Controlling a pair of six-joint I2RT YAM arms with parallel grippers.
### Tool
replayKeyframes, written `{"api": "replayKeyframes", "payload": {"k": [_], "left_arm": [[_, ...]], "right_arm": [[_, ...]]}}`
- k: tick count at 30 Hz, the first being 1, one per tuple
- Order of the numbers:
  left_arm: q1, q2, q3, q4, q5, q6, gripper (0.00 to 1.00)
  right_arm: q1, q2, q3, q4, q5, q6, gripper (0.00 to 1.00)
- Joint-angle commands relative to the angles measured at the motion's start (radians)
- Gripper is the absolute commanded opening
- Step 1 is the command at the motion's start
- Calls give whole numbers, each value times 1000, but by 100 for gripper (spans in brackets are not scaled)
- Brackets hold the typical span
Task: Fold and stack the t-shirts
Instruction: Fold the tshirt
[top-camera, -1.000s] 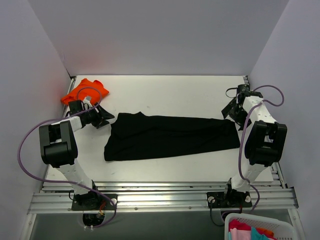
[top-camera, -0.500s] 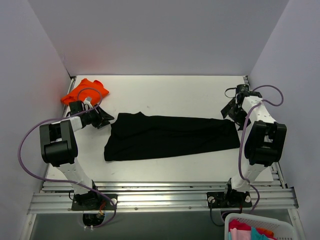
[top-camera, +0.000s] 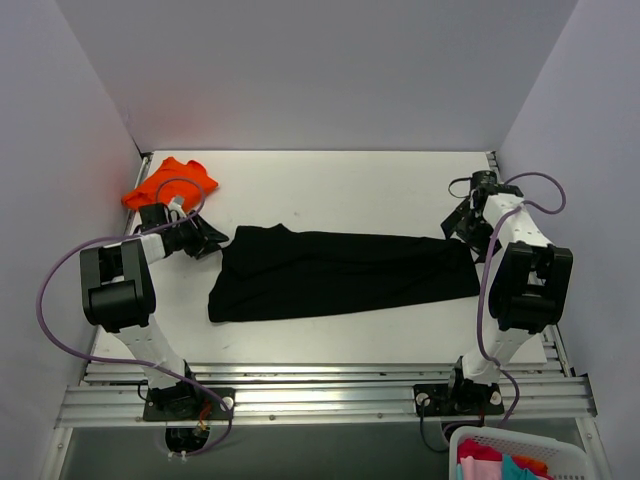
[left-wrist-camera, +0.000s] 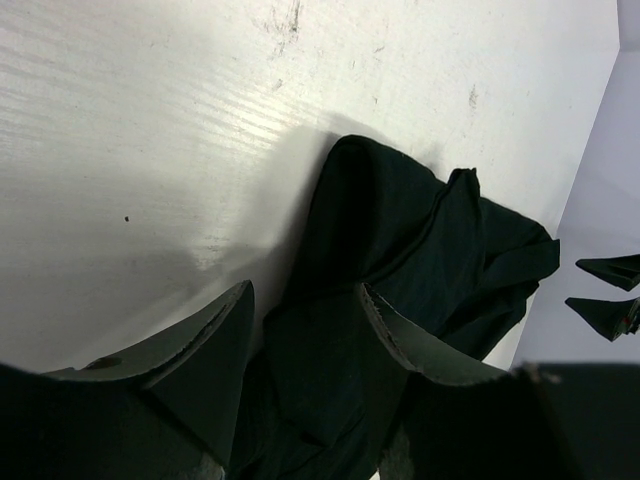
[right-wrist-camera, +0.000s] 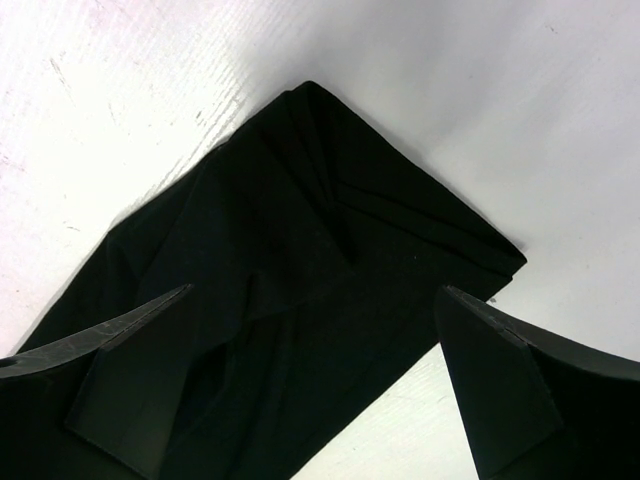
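The black t-shirt (top-camera: 340, 272) lies folded into a long band across the middle of the white table. My left gripper (top-camera: 208, 238) is open at the band's left end; in the left wrist view (left-wrist-camera: 305, 300) the shirt's edge (left-wrist-camera: 400, 230) lies between and beyond the fingers, not gripped. My right gripper (top-camera: 458, 226) is wide open at the band's right end; in the right wrist view (right-wrist-camera: 315, 295) the shirt's corner (right-wrist-camera: 330, 230) lies under the spread fingers. The orange t-shirt (top-camera: 170, 181) lies folded at the far left corner, behind the left gripper.
Grey walls close in the table (top-camera: 330, 190) on the left, back and right. A metal rail (top-camera: 320, 390) runs along the near edge. A white basket (top-camera: 515, 455) with coloured clothes stands below the table at bottom right.
Both grippers have shifted only very slightly at the ends of the black shirt. The shirts have not moved.
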Motion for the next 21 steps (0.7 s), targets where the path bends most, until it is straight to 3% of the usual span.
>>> {"api": "replayKeyframes", "payload": {"k": [1, 12, 16, 21], "left_arm": [[4, 4, -14, 43, 29, 10, 53], [-11, -3, -27, 50, 32, 5, 45], [-13, 8, -17, 47, 33, 4, 34], [-13, 19, -8, 57, 52, -2, 9]], "right_arm": [[6, -51, -27, -31, 36, 13, 98], [11, -55, -49, -19, 39, 20, 98], [11, -60, -58, -16, 39, 20, 98], [11, -63, -56, -20, 46, 7, 98]]}}
